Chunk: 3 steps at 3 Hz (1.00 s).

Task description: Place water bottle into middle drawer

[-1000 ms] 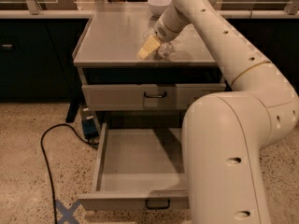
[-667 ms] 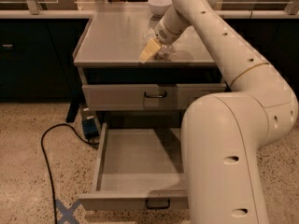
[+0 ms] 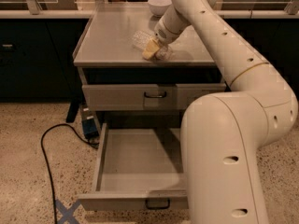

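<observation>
The water bottle [image 3: 141, 38], clear and crinkly, lies on its side on the grey cabinet top [image 3: 112, 36], near the front edge. My gripper [image 3: 152, 50] is down on the bottle's middle, reaching from the right; clear plastic shows on both sides of its yellowish tip. The middle drawer [image 3: 135, 200] is pulled out below, a wide shallow grey tray with nothing in it and a small loop handle at its lower edge. My arm's large white body covers the drawer's right part.
A white bowl [image 3: 159, 5] stands at the back of the cabinet top. A closed drawer front with a black handle [image 3: 155, 95] sits above the open drawer. A black cable [image 3: 45, 146] and a blue tape cross [image 3: 66, 212] lie on the speckled floor at left.
The gripper has stayed at about the same spot on the bottle. More clear plastic now shows to the left of the gripper than before.
</observation>
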Motion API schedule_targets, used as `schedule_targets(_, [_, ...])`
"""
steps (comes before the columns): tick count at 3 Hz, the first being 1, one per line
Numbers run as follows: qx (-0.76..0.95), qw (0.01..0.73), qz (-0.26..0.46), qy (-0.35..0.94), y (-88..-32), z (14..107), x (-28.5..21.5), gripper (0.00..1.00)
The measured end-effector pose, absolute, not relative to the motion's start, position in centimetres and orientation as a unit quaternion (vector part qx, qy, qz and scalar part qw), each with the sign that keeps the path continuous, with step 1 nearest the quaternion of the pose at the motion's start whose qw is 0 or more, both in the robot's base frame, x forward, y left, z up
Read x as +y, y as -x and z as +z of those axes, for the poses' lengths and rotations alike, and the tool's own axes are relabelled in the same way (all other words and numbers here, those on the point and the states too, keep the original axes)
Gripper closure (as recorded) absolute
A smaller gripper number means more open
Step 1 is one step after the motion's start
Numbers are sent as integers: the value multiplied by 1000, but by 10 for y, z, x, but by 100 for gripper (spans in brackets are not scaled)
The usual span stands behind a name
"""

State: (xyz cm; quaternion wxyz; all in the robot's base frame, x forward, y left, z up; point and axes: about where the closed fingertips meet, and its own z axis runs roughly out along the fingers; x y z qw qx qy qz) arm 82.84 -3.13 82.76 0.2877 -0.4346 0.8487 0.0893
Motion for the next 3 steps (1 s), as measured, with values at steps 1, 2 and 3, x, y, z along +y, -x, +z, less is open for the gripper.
schedule_targets(1, [849,288,89,435,-828,828,-31,89])
schedule_targets(2, [826,290,115,470,-798,837,-29,100])
schedule_targets(3, [787,285,159,523,-735,846,-31,100])
